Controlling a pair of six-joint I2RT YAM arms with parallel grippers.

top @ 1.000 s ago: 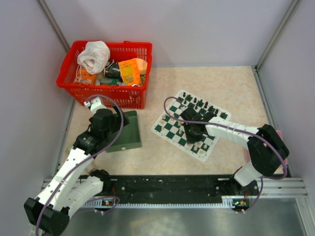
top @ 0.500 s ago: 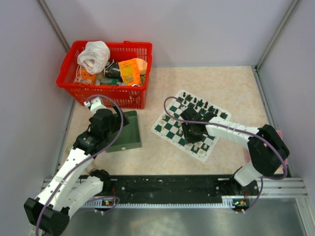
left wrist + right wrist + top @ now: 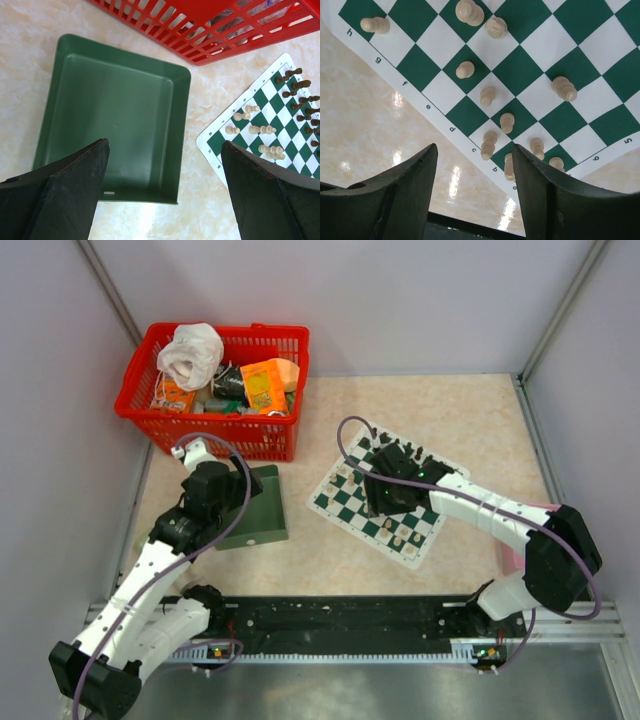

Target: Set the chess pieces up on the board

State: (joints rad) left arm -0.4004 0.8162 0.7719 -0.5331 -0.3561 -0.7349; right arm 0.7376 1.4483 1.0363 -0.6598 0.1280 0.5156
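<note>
Chess pieces (image 3: pixel 507 122) crowd the board (image 3: pixel 520 65), cream ones near its lettered edge, board flat on the bench (image 3: pixel 380 115). Right claw (image 3: pixel 473 155) hovers over them, jaws apart, empty. Left claw (image 3: pixel 165 144) gapes wide above the green tray (image 3: pixel 120 100).

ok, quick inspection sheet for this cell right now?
surface: beige marbled tabletop, glossy
job's things: green-and-white checked mat lies flat; cream chess pieces scattered on near squares; black chess pieces along far edge
clutter: red plastic basket full of packets; dark green rectangular tray, nothing in it
grippers: left gripper open above tray; right gripper open above cream pieces, holding nothing
cables: purple cables loop along both arms
surroundings: pale panel walls, aluminium rail at front
</note>
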